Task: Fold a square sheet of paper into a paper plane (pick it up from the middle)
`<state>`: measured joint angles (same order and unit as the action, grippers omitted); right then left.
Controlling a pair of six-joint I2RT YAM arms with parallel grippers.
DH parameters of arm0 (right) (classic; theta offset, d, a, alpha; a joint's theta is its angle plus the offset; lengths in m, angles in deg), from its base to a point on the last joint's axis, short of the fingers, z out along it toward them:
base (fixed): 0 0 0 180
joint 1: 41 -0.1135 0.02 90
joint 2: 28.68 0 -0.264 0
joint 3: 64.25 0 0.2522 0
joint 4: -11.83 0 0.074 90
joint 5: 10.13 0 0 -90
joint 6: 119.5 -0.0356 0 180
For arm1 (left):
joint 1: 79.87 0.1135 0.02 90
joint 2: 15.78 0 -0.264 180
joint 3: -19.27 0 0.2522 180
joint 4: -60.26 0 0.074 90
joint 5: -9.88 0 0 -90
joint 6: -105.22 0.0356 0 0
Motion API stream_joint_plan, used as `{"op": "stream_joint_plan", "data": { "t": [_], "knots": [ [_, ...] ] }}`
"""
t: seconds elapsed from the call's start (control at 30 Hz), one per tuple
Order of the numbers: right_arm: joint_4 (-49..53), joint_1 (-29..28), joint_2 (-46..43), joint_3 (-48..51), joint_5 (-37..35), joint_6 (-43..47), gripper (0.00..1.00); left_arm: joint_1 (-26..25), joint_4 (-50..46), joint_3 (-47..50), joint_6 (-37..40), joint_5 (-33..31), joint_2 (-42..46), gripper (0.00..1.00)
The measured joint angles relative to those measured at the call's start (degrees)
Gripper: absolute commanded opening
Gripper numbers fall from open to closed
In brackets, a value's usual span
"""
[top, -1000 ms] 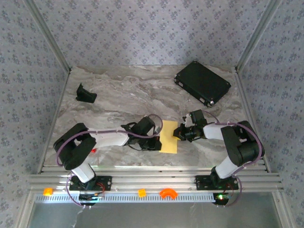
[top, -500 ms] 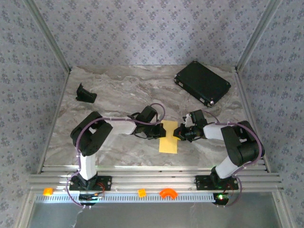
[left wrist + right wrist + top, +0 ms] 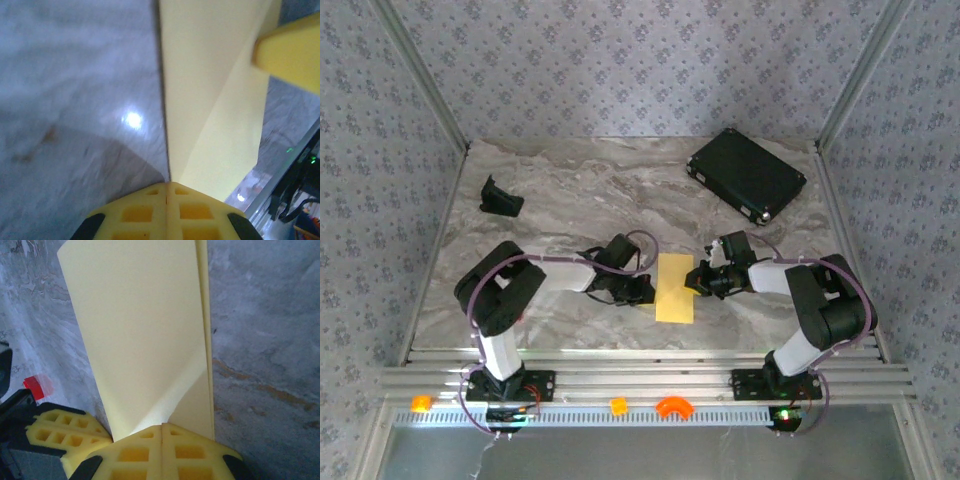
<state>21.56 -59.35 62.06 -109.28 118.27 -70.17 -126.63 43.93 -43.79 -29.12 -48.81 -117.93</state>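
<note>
The square sheet of paper (image 3: 676,290) lies near the middle of the table as a pale-yellow strip, folded in half lengthwise. In the left wrist view the sheet (image 3: 210,90) runs down into the seam of my left gripper (image 3: 167,186), whose jaws are shut at its left edge. My left gripper (image 3: 647,291) meets the strip from the left and my right gripper (image 3: 697,281) from the right. In the right wrist view the upper layer of the sheet (image 3: 145,330) curls up and ends in the closed seam of my right gripper (image 3: 162,429). The left gripper's fingers (image 3: 60,427) sit at the sheet's left edge.
A black rectangular case (image 3: 747,176) lies at the back right. A small black object (image 3: 500,197) sits at the back left. A small red block (image 3: 38,386) lies on the marble to the left of the sheet. Orange plastic pieces (image 3: 672,406) rest on the front rail.
My left gripper slid away along the sheet's left edge, then came back a little and drew slightly left; its elbow shifted. The right arm and the sheet stayed put.
</note>
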Motion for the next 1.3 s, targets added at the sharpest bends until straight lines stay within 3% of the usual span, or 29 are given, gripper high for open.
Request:
{"op": "stream_joint_plan", "data": {
  "t": [0.27, 0.5, 0.83, 1.07, 1.3],
  "knots": [
    [0.02, 0.00, 0.00, 0.00, -0.02, -0.02, 0.00, -3.82, -2.21, -3.15, -1.44, -1.73, 3.06, 0.07],
    [0.02, -0.04, 0.00, 0.00, -0.02, -0.02, 0.00, -3.89, 1.44, -7.23, -2.89, -0.61, -2.95, 0.07],
    [0.17, -0.04, 0.00, 0.00, 0.00, -0.02, 0.00, -4.68, 3.72, -0.55, -1.05, -0.94, -1.77, 0.07],
    [0.48, -0.17, 0.00, -0.17, 0.00, -0.02, 0.00, -9.29, -3.91, -0.52, 4.20, -7.08, 1.88, 0.07],
    [2.05, -0.59, 0.00, -1.07, -0.37, 0.04, 0.00, -9.94, -11.37, -0.50, 6.23, -10.88, 5.92, 0.07]
  ]
}}
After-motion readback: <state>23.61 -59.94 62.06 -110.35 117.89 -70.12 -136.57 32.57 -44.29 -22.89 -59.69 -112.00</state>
